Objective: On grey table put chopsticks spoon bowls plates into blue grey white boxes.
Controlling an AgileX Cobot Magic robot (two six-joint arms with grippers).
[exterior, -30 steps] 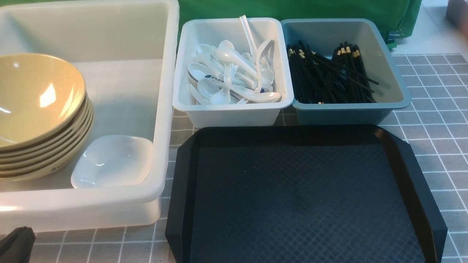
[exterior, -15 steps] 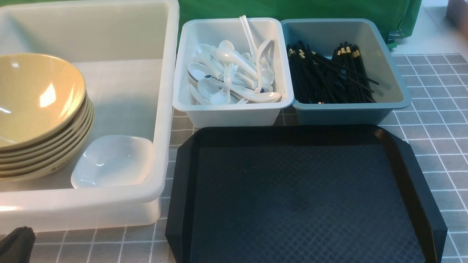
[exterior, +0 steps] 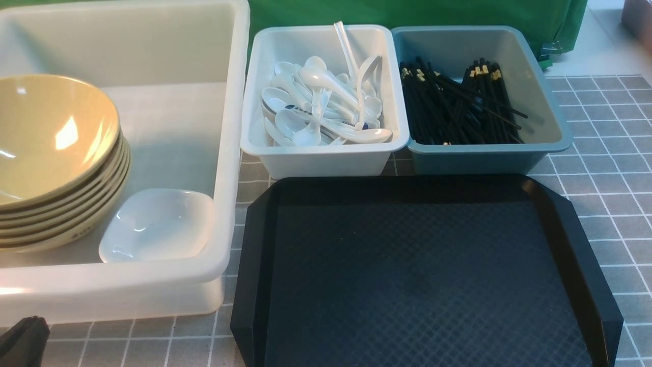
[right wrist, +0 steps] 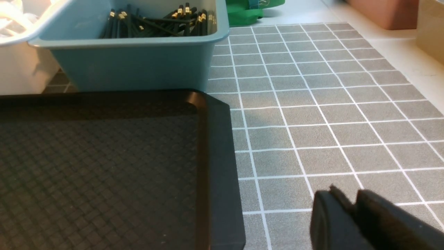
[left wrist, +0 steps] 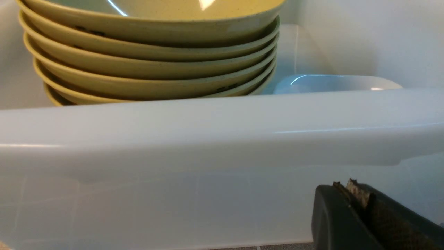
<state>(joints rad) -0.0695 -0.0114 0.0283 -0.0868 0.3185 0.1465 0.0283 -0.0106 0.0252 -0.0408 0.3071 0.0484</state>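
Grey table (exterior: pixel 601 168) under black tray (exterior: pixel 423 275), green cloth (exterior: pixel 407 15) behind.

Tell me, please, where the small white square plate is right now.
In the front view, the white plate lies inside the large translucent tub on the left, in its near right corner, right beside the stack of tan bowls.

Tan bowls (exterior: pixel 53 153) stacked in tub (exterior: pixel 224 153), chopsticks (exterior: pixel 458 107) binned

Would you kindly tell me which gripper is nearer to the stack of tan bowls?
Left. The left gripper sits just outside the big white tub holding the bowls. The right gripper is over the grey table, to the right of the black tray.
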